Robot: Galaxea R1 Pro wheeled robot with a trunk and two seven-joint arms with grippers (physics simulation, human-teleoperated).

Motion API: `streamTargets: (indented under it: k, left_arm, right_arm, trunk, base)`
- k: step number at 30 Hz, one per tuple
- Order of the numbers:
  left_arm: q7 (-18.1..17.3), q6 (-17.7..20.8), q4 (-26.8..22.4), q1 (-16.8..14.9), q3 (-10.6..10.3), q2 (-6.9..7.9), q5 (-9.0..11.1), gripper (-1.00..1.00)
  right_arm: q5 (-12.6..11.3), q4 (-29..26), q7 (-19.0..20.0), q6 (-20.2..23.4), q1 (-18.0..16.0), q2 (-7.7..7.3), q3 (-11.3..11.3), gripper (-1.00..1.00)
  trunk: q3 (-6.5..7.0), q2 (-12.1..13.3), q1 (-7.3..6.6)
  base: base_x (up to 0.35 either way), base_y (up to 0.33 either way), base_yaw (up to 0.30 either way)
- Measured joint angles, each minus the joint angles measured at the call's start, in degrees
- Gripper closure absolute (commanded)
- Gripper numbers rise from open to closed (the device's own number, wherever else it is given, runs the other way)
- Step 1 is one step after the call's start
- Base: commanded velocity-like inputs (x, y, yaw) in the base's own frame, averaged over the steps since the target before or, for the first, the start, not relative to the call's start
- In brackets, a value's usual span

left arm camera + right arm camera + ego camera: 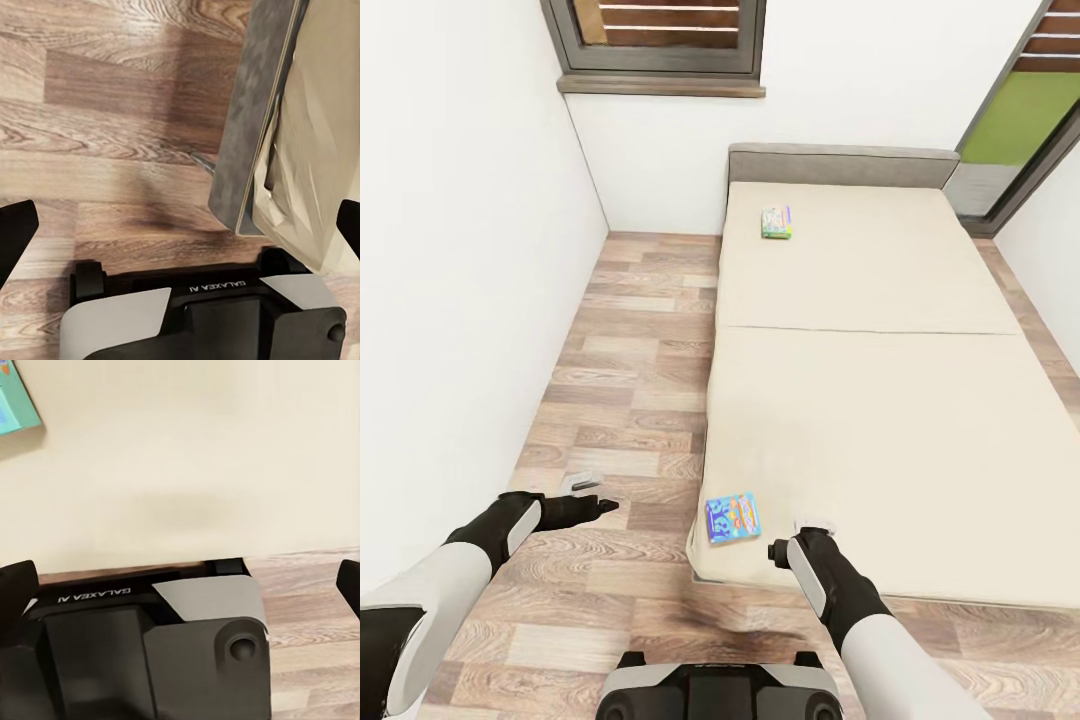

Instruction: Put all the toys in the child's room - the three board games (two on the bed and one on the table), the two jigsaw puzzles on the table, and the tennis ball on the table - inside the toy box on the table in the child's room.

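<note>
Two board games lie on the bed (880, 400). The blue cartoon one (732, 516) sits at the near left corner of the beige mattress, and its edge shows in the right wrist view (15, 397). The pale multicoloured one (777, 222) lies far off, close to the grey headboard. My right gripper (812, 525) hovers over the mattress edge just right of the blue game, open and empty (184, 585). My left gripper (592, 497) hangs over the wood floor left of the bed, open and empty (180, 225). The table, toy box, jigsaw puzzles and tennis ball are out of view.
A white wall (460, 300) runs close along the left, leaving a narrow strip of wood floor (640, 380) beside the bed. A dark-framed window (660, 40) sits above the far wall. My base (720, 690) stands at the bed's foot.
</note>
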Motion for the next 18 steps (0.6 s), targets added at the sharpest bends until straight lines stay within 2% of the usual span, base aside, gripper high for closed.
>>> streamTargets:
  k: [9,18]
  left_arm:
    - [-0.11,0.00,0.00,0.00,-0.07,0.07,0.05,-1.00]
    - [-0.52,-0.09,0.00,-0.02,-0.02,0.37,0.08,-1.00]
  right_arm:
    - [-0.11,-1.65,0.16,0.28,0.48,-0.03,-0.06,-1.00]
    - [-0.45,-12.33,3.02,2.17,0.79,-0.10,-0.03,-1.00]
  trunk:
    - [0.00,0.00,0.00]
    - [0.15,0.00,0.00]
  base:
    - [0.000,0.000,-0.007]
    - [0.000,0.000,-0.066]
